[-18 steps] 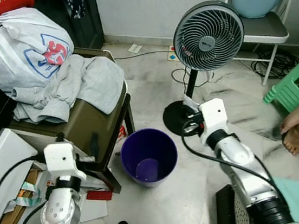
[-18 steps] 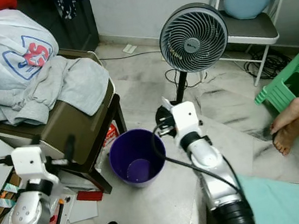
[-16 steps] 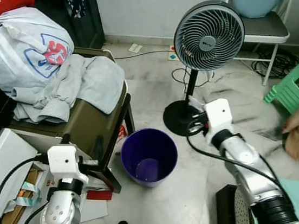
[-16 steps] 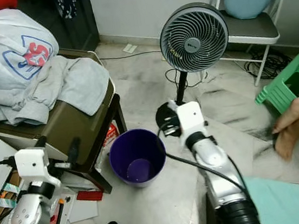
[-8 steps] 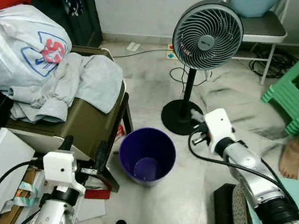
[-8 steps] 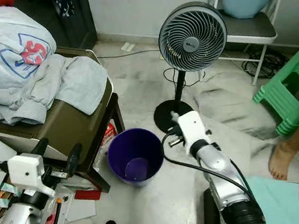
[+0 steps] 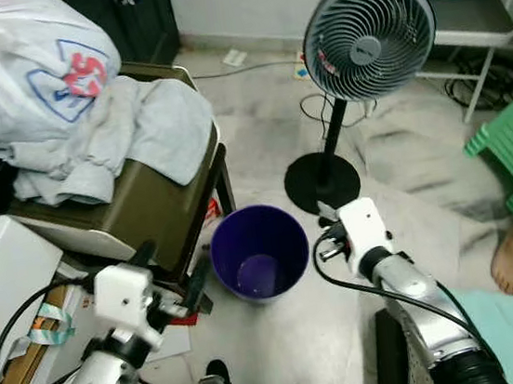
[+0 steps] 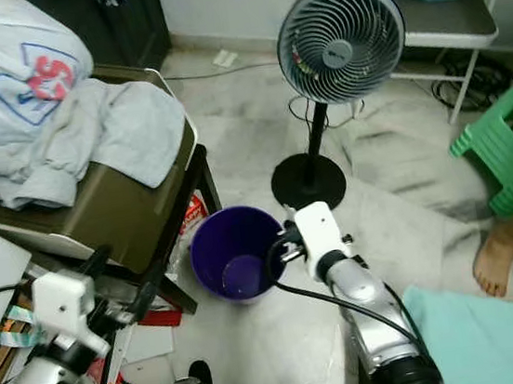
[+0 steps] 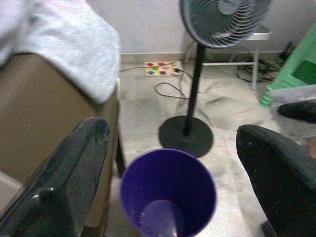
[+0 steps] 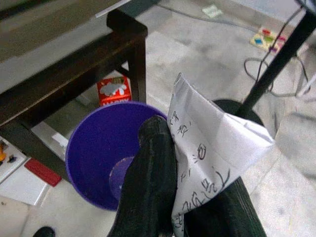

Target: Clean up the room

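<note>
A brown storage box heaped with grey clothes [image 7: 110, 140] sits at ten o'clock from the purple bin [image 7: 259, 252]; a standing fan [image 7: 364, 38] rises at one o'clock. The right wrist view reveals a folded handwritten paper [image 10: 207, 148], barely discernible from the head, clamped in the right gripper [image 10: 185, 190] over the bin's three o'clock rim. The left gripper [image 9: 173, 163] hangs spread at eight o'clock.
</note>
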You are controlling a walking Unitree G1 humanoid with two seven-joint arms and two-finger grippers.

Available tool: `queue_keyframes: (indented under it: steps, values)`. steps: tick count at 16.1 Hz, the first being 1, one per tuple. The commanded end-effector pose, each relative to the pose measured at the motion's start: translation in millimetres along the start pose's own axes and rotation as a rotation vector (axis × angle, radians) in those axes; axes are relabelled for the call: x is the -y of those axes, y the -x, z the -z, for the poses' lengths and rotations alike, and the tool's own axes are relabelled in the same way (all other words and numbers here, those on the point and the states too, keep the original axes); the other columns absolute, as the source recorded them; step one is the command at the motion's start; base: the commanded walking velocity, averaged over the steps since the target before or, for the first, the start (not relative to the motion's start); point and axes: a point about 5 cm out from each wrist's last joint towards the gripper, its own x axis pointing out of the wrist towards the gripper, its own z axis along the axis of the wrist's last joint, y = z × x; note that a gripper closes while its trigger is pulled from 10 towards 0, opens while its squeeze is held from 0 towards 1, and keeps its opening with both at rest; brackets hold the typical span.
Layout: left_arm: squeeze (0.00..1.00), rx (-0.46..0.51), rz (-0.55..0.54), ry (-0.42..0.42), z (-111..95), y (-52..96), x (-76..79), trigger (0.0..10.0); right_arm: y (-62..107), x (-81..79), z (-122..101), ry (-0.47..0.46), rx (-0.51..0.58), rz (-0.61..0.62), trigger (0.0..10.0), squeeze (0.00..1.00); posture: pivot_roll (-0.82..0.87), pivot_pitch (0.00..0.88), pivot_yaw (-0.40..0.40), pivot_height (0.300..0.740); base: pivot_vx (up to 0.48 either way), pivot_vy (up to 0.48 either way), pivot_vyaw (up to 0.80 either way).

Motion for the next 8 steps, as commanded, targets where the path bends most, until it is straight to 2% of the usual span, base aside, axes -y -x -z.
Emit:
queue_keyframes:
  steps: [1,6,7,8]
  values:
    - [0.0,-0.02,0.022,0.01,0.6,5.1,2.0,10.0,0.3,-0.6,4.8,-0.031,-0.032,0.011,10.0,0.0,0.12,0.347,-0.008,0.74,0.0,0.0,0.0]
    - [0.0,-0.095,0.066,0.006,1.5,19.0,3.5,10.0,-15.4,-24.4,-8.1,-0.025,-0.024,-0.043,10.0,0.0,0.18,0.372,0.03,0.74,0.0,0.0,0.0]
    - [0.0,-0.132,0.03,-0.017,3.5,20.9,-1.6,10.0,-19.3,-27.9,-11.7,-0.037,-0.009,-0.049,10.0,0.0,0.19,0.371,0.035,0.74,0.0,0.0,0.0]
    - [0.0,-0.12,0.029,-0.018,1.0,21.1,-3.7,10.0,-20.2,-30.5,-15.1,-0.033,0.012,-0.062,10.0,0.0,0.2,0.368,0.037,0.74,0.0,0.0,0.0]
